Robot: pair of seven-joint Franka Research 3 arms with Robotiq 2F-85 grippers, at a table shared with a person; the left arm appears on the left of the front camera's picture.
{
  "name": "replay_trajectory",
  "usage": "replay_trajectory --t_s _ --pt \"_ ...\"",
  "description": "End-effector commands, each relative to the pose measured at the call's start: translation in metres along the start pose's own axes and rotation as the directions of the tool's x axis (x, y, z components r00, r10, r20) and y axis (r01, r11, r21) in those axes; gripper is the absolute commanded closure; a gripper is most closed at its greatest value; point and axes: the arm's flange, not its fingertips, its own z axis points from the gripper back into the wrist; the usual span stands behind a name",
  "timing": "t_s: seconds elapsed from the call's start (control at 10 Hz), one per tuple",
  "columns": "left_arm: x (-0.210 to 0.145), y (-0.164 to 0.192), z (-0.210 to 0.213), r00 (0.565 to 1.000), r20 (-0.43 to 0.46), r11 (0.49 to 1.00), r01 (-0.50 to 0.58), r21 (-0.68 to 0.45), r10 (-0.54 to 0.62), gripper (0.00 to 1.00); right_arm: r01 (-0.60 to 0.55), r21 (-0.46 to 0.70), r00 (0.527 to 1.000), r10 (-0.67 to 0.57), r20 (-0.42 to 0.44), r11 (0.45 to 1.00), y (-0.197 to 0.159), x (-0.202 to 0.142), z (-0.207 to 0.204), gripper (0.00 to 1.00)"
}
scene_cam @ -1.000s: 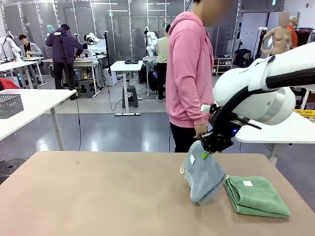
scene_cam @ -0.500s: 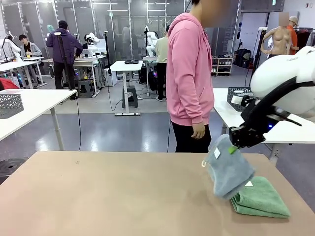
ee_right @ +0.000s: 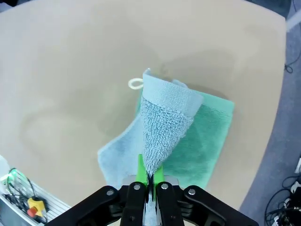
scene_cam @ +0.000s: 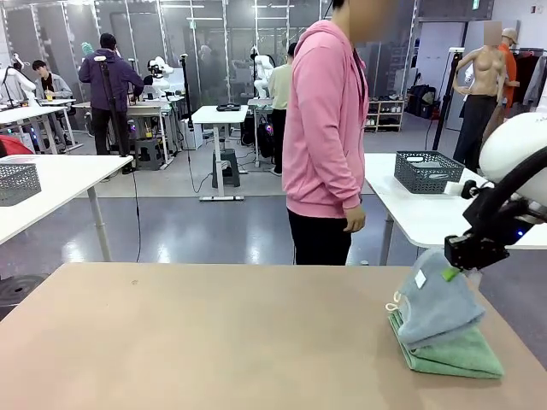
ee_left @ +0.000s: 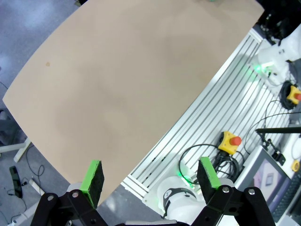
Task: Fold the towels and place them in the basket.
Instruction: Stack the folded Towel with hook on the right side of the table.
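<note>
The pale blue-grey towel [scene_cam: 436, 303], folded, hangs from my right gripper [scene_cam: 451, 273], which is shut on its top corner. Its lower part rests on the folded mint green towel [scene_cam: 453, 357] at the table's right end. From the right wrist, the blue-grey towel [ee_right: 160, 117] drapes down from the shut right gripper [ee_right: 149, 176] onto the green towel [ee_right: 209, 136], with its white loop to the left. My left gripper [ee_left: 150, 176] stands open high over the bare table. A dark mesh basket [scene_cam: 425, 171] stands on a white side table beyond the right end.
A person in a pink hoodie [scene_cam: 325, 128] stands at the far edge of the brown table [scene_cam: 214, 342], hands down. Another grey mesh basket [scene_cam: 17, 182] sits on a white table at far left. The left wrist view shows the table's near edge [ee_left: 141, 160] with cables below.
My right gripper has carried the blue-grey towel to the right, over the green towel. The left gripper has stayed open.
</note>
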Motion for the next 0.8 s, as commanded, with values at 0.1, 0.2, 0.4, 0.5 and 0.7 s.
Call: replay_trajectory --t_s 0.1,0.2,0.4,0.5,0.7 --pt "0.0 -0.001 -0.001 1.0 -0.001 1.0 0.004 0.002 -0.004 0.0 -0.011 -0.142 0.997 -0.001 -0.079 0.99 -0.023 0.012 -0.027 0.95" --pt "0.0 -0.001 -0.001 1.0 -0.001 1.0 0.004 0.002 -0.004 0.0 0.003 -0.239 0.991 -0.034 -0.126 0.971 -0.029 0.015 -0.034 0.92" --pt "0.0 -0.001 -0.001 1.0 -0.001 1.0 0.004 0.002 -0.004 0.0 0.011 -0.299 0.981 -0.067 -0.18 0.954 -0.029 0.015 -0.039 0.57" --pt "0.0 -0.001 -0.001 1.0 -0.001 1.0 0.004 0.002 -0.004 0.0 0.018 -0.331 0.973 -0.092 -0.209 0.943 -0.026 0.015 -0.039 0.29" --pt "0.0 -0.001 -0.001 1.0 -0.001 1.0 0.004 0.002 -0.004 0.0 0.03 -0.338 0.969 -0.111 -0.223 0.941 -0.019 0.014 -0.037 0.0"
